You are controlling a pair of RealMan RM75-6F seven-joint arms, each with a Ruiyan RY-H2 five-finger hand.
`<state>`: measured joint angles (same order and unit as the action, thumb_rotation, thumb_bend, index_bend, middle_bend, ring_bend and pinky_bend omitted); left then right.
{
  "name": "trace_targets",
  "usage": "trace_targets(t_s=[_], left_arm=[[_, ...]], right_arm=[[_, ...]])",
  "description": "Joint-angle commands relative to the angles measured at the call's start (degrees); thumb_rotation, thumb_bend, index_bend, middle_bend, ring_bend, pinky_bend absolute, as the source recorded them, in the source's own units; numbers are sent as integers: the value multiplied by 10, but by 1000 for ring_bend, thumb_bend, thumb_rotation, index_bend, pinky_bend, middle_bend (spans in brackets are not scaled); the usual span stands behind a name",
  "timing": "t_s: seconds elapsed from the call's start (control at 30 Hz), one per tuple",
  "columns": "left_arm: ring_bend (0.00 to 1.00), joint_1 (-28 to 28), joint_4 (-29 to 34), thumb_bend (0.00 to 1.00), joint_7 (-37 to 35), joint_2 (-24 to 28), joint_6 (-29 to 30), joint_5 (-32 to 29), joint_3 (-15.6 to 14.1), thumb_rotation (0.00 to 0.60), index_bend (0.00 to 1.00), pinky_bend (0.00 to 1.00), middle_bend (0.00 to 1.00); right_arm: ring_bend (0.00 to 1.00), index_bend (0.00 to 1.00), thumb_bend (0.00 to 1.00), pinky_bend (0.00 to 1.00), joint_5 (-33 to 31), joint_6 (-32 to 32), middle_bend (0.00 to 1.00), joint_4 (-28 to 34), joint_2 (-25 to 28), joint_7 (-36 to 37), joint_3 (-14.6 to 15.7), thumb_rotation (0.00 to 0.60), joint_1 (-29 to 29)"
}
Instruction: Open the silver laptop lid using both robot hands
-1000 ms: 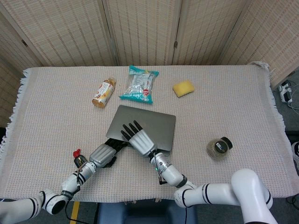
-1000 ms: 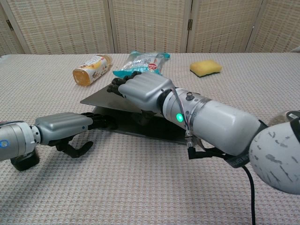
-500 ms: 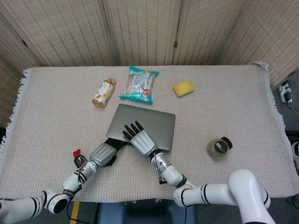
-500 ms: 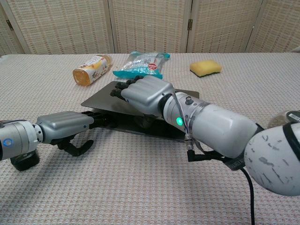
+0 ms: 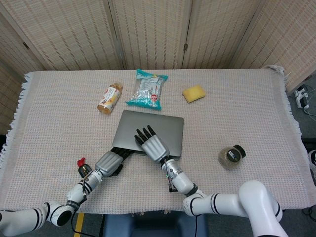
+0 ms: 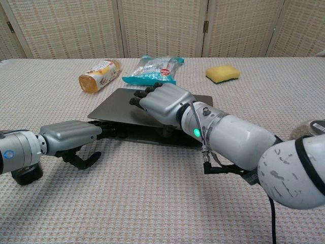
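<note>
1. Head view: the silver laptop [image 5: 155, 132] lies in the middle of the frame on the cloth-covered surface [image 5: 247, 103], its lid turned slightly off square.
2. Head view: the right hand [image 5: 152, 144] lies palm down on the lower middle of the lid, its dark fingers [image 5: 145, 133] spread flat and pointing toward the upper left; it holds the lid's near edge between its fingers and thumb.
3. Head view: the left hand [image 5: 109, 162] sits at the laptop's lower left corner, with its fingers reaching under the near edge of the lid; how far they go in cannot be told from here.
4. Head view: along the upper part of the frame lie a bottle [image 5: 109, 98], a teal snack bag [image 5: 146, 89] and a yellow sponge [image 5: 193, 93]. A round jar [image 5: 231, 156] sits at the right, well apart from the laptop.
5. Chest view: the laptop [image 6: 114, 104] is at centre frame, its lid raised a little off the base along the near edge, showing a dark gap.
6. Chest view: the right hand [image 6: 165, 103] holds the near edge of the lid, with its fingers extended and flat.
7. Chest view: the left hand [image 6: 71, 137] is at lower left; some fingers [image 6: 111, 133] stretch into the gap under the lid, the others curl down onto the surface [image 6: 152, 203] and hold nothing.
</note>
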<state>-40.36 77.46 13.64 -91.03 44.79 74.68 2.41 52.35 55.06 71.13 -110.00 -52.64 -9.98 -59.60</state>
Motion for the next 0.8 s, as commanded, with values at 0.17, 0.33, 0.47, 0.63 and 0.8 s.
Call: trace_targets(t_s=[0.17, 0.33, 0.47, 0.63, 0.8], left_arm=[[0, 0, 0, 736, 2, -1, 6, -1, -2, 600, 56, 0, 13], [0, 0, -1, 736, 5, -1, 11, 1, -5, 600, 59, 0, 15], [0, 1, -1, 736, 7, -2, 15, 1, -6, 600, 61, 0, 15], [0, 2, 2, 736, 8, -1, 20, 3, -8, 600, 64, 0, 17], [0, 1, 6, 736, 10, 2, 21, 3, -9, 600, 65, 0, 20]], right_arm=[[0, 0, 550, 0, 5, 9, 0, 0, 3, 6, -5, 600, 4], [0, 0, 550, 0, 12, 28, 0, 32, 29, 13, -19, 600, 11], [0, 0, 550, 0, 8, 38, 0, 60, 55, 11, -32, 600, 15], [0, 0, 550, 0, -9, 43, 0, 80, 82, 9, -49, 600, 15], [0, 0, 550, 0, -28, 43, 0, 90, 108, 14, -70, 600, 12]])
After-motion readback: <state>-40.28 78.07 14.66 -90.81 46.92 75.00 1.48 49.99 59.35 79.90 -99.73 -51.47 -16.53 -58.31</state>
